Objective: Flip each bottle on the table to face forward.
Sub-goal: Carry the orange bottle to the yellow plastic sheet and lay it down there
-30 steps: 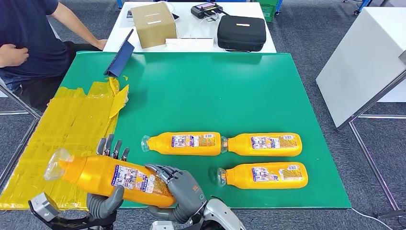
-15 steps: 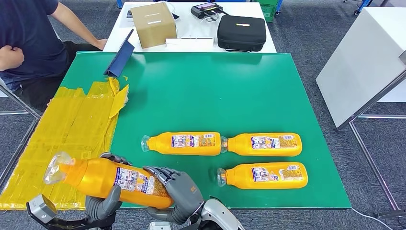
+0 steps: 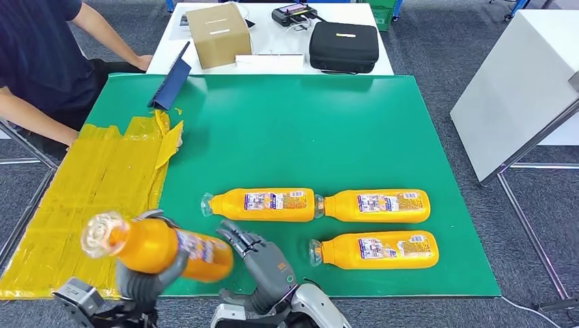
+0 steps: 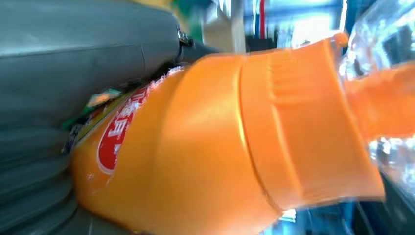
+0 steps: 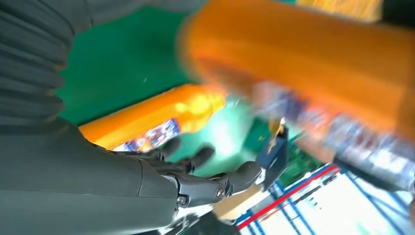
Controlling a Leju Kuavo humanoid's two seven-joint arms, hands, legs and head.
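- Our left hand (image 3: 147,273) has its grey fingers (image 3: 166,268) wrapped round the middle of the orange plastic bottle with the clear cap (image 3: 160,247); the left wrist view shows the bottle (image 4: 235,142) hard against the palm.
- That bottle is lifted off the green table mat (image 3: 287,130), at about 7 o'clock of it, cap tipped up toward 10 o'clock. We judge it is raised so it can be rolled label-forward.
- Our right hand (image 3: 263,263) sits just beside the bottle's base, fingers (image 5: 205,155) spread and closed on nothing. Whether they touch the base, we cannot tell; the bottle (image 5: 313,63) is blurred there.
- We read the right hand as a support, or as letting go for the left to turn alone.
- Three more orange bottles lie flat, labels up, caps toward 9 o'clock: one near centre (image 3: 263,203), one touching it end to end at 3 o'clock (image 3: 375,205), one at 5 o'clock (image 3: 375,250).
- Crumpled yellow plastic sheet (image 3: 95,184) covers the mat's 9 o'clock side.
- A person in a dark shirt (image 3: 37,55) sits at 10 o'clock, well apart.
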